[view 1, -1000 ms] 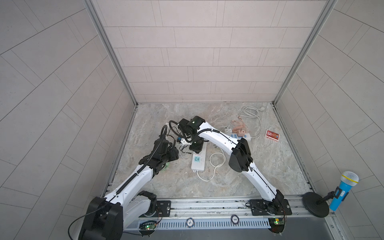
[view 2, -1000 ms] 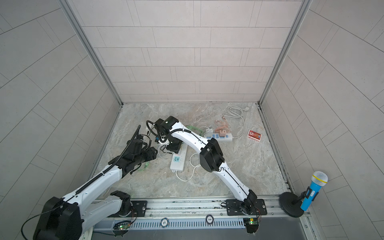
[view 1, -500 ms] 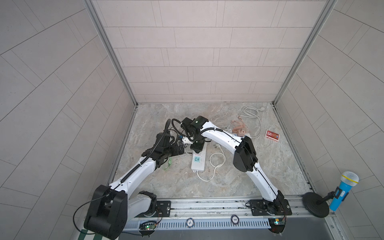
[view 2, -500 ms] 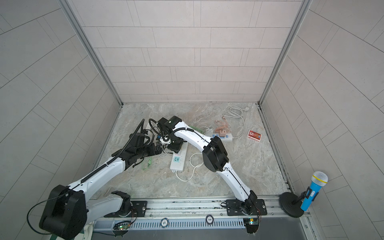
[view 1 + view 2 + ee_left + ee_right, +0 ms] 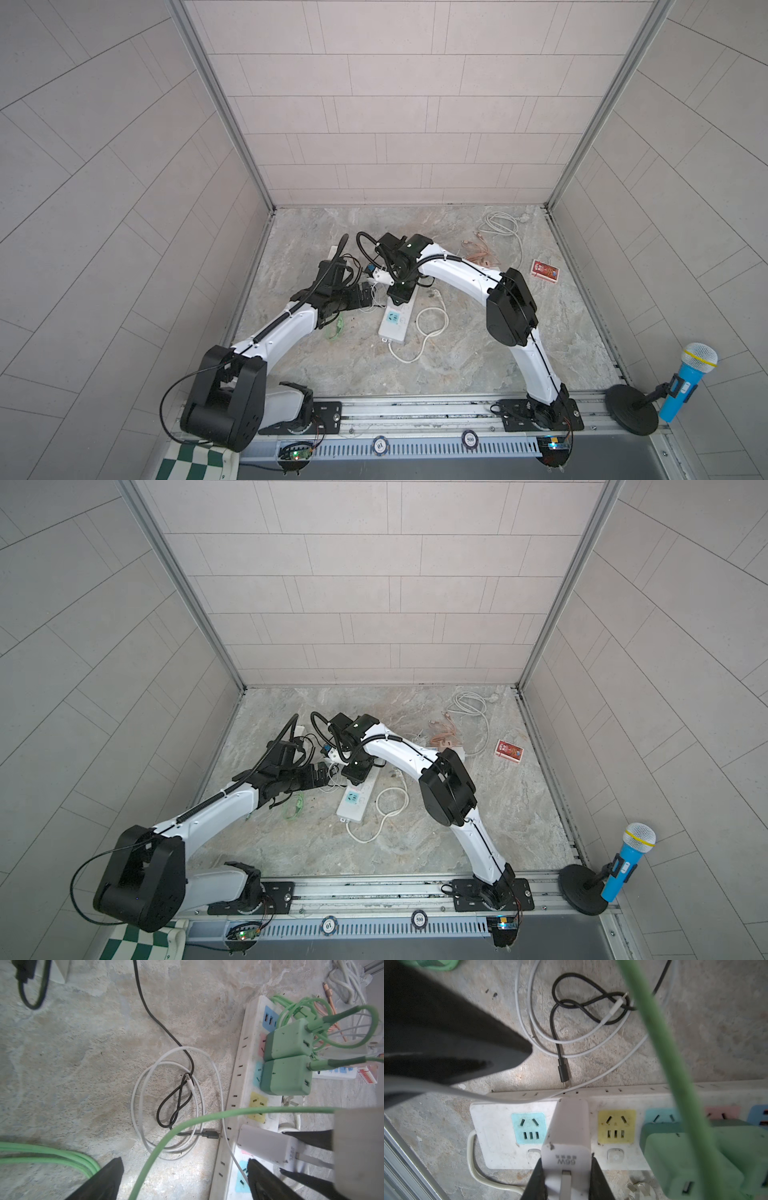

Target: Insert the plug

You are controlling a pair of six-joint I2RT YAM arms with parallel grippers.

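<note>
The strip (image 5: 396, 322) lies in the middle of the surface (image 5: 478, 353). The plug (image 5: 569, 1126) is over the strip, between two free sockets, with the right hand (image 5: 566, 1159) around it. Two chargers (image 5: 288, 1043) sit side by side farther along the strip. Loose cables (image 5: 176, 1095) lie beside it, near the left hand (image 5: 368, 293). A card box (image 5: 545, 270) lies well to the right.

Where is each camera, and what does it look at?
Top views: high up, looking down at the power strip; left arm, right arm show.
Left wrist: on left arm, facing coiled cables; open left gripper shows.
Right wrist: on right arm, facing the strip; right gripper clamps white charger.
Shared: both wrist views show that charger.
</note>
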